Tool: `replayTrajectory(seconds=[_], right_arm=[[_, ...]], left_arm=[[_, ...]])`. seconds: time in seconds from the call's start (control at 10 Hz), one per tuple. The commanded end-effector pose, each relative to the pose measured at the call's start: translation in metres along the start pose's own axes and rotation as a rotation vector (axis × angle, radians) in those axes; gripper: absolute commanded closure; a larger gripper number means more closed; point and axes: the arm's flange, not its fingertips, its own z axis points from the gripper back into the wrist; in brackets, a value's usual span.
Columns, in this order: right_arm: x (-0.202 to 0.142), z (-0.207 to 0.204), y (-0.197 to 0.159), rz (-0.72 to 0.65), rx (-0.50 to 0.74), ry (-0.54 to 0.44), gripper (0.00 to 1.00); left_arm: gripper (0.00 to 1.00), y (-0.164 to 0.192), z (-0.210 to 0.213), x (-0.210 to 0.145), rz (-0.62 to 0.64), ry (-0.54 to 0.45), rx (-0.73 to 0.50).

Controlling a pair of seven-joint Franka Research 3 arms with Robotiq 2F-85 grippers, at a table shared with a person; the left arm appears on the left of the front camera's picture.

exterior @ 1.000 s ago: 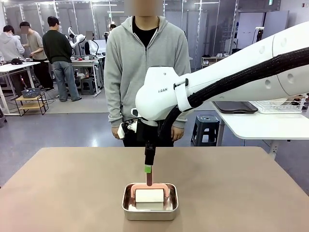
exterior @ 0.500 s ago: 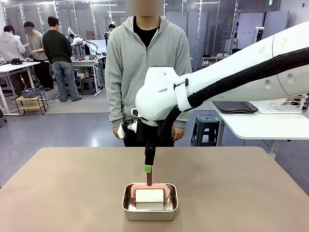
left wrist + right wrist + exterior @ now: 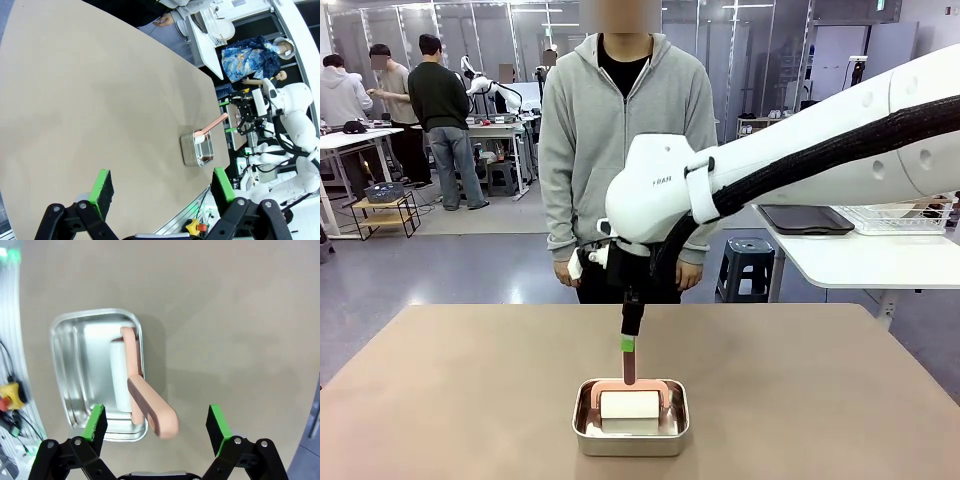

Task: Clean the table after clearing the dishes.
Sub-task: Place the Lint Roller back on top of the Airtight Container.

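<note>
The left hand (image 3: 160,187) hangs wide open and empty, high over bare tabletop (image 3: 90,110); the steel pan (image 3: 197,150) lies well beyond it. The right hand (image 3: 156,426) is also spread wide, holding nothing. Its arm has shifted slightly over the last second, poised above the pink roller handle (image 3: 150,407) between its fingers. The pan holds only the white roller (image 3: 629,404). No dishes remain, so the right arm likely withdraws next.

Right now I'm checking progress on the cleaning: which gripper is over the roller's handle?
The right gripper, jaws open, hangs above the pink handle rising from the steel pan; the left gripper is farther off.
</note>
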Motion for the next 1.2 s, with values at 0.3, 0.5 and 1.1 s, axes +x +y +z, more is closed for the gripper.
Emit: replayTrajectory(seconds=[0.3, 0.5, 1.1], right_arm=[[-0.121, 0.033, -0.035, -0.404, 0.363, -0.572, 0.0], [-0.185, 0.043, -0.04, -0.514, 0.367, -0.642, 0.0], [-0.441, 0.059, -0.033, -0.754, 0.807, -0.956, 0.0]], left_arm=[[0.0, 0.0, 0.003, -0.001, 0.0, -0.003, -0.012], [0.0, 0.0, 0.003, -0.001, 0.0, -0.003, -0.012], [0.0, 0.0, 0.003, -0.001, 0.0, -0.003, -0.012]])
